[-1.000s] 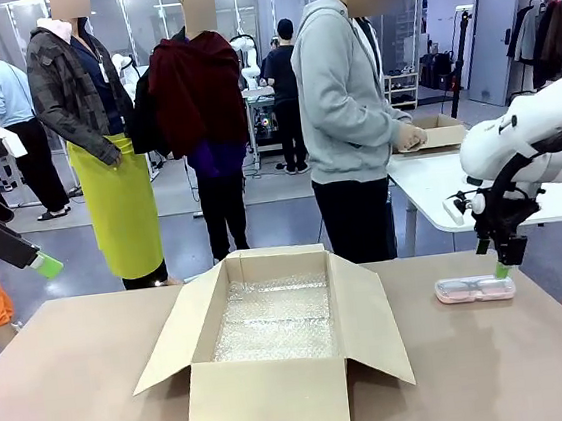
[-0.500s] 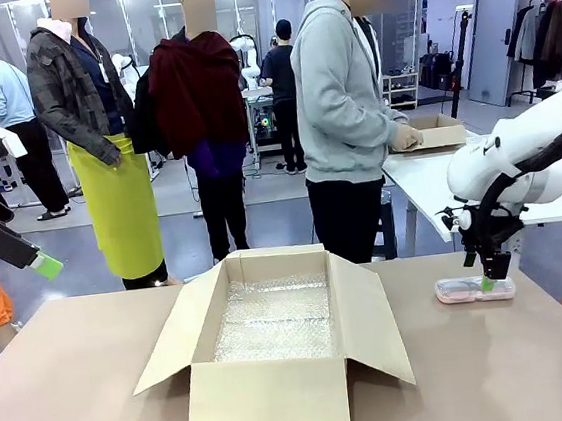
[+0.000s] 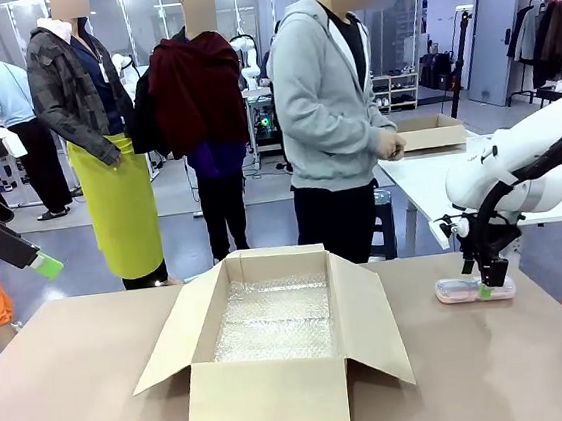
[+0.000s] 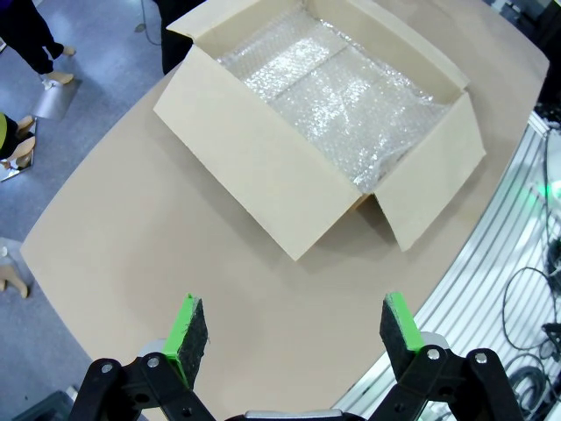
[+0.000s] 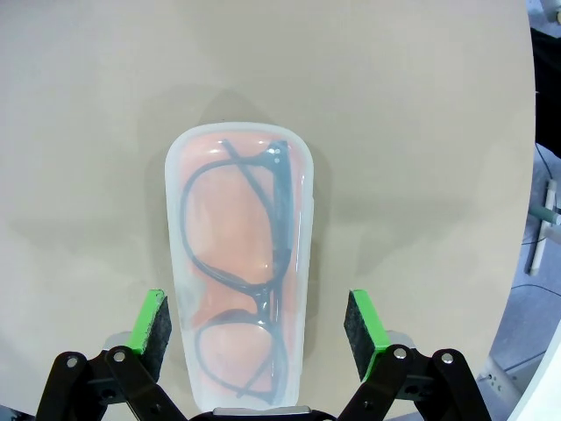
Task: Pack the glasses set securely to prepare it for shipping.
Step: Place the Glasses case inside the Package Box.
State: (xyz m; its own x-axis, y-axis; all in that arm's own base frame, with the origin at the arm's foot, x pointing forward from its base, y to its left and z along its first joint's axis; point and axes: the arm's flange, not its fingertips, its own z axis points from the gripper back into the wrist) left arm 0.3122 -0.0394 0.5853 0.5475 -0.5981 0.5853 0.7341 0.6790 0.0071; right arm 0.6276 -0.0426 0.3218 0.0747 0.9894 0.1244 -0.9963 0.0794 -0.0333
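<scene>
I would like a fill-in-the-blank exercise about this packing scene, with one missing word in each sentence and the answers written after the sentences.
The bubble wrap lines the bottom of the open cardboard ____. The glasses case lying between the fingers of the right gripper has a ____ base. The jaws of the left gripper, held above the table, stand ____.
Missing words: box; pink; open.

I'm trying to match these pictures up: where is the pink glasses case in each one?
Front view: case on the table's right side, at the right gripper.
Right wrist view: case at centre, between the right gripper's open fingers.
Left wrist view: it looks at the box instead.
Shared landmark: the tan table.
</scene>
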